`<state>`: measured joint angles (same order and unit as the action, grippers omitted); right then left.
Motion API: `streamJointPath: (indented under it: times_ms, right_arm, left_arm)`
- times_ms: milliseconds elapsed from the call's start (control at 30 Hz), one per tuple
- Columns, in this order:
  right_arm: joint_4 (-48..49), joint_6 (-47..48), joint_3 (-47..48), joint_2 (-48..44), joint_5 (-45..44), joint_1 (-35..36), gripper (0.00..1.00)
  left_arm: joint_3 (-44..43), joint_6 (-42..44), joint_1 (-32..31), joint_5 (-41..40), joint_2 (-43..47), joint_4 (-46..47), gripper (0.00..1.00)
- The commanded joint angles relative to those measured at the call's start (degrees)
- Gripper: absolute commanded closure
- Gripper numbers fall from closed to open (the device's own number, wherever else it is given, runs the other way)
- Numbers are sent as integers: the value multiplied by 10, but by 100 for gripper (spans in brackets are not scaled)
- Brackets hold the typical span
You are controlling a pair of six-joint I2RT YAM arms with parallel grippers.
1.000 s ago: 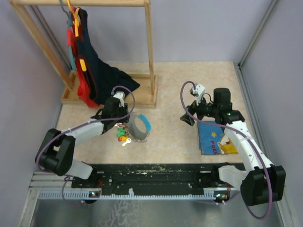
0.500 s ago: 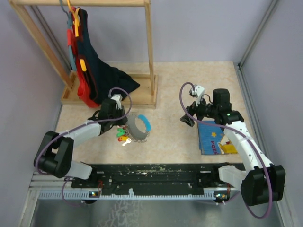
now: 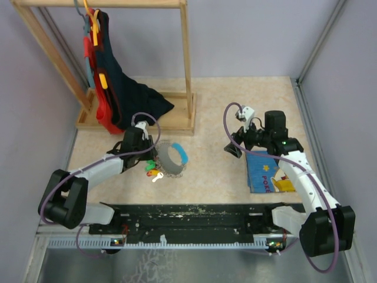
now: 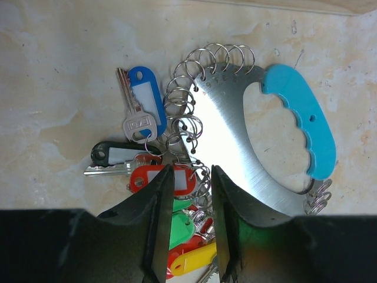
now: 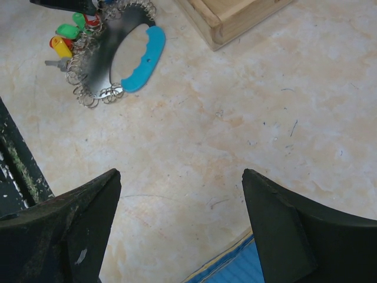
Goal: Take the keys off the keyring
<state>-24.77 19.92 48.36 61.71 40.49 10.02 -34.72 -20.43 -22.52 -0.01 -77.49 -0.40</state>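
The keys lay fanned on the table, each hung from a small wire loop of the keyring, whose bright band curved away ahead and to one side of the left gripper. Its fingers stood a little apart, straddling the red key and the loops beside it; whether they touched anything could not be told. This looked like the approach to a first pick, with no key yet freed. The next move probably called for closing on one tag alone, which the crowded loops and neighbouring tags would hinder. The right gripper hung spread wide and empty, well apart from the bunch, above bare table with a blue book just beneath it and a wooden rack beyond.
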Motion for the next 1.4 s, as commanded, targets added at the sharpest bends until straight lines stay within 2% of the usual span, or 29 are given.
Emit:
streamJointPath:
  times_ms: [0, 233, 500, 700, 800, 1067, 1367]
  right_arm:
    - [22, 5, 1, 2, 17, 7, 16]
    - [23, 4, 0, 2, 19, 7, 16]
    - [23, 4, 0, -1, 21, 7, 16]
    - [25, 1, -3, 1, 25, 10, 16]
    - [31, -4, -8, 6, 36, 14, 16]
    - [38, -5, -13, 21, 41, 34, 16]
    - [41, -6, -15, 24, 41, 39, 16]
  left_arm:
    - [16, -18, -3, -4, 4, 21, 62]
    - [25, -70, -3, -39, 14, 30, 63]
    - [59, -127, -4, -35, 38, 77, 62]
    - [45, -155, -3, -10, 2, 75, 64]
    - [43, -167, -3, -5, -16, 70, 68]
    - [52, -191, -4, 3, -21, 80, 72]
    - [48, -200, -3, 11, -38, 93, 71]
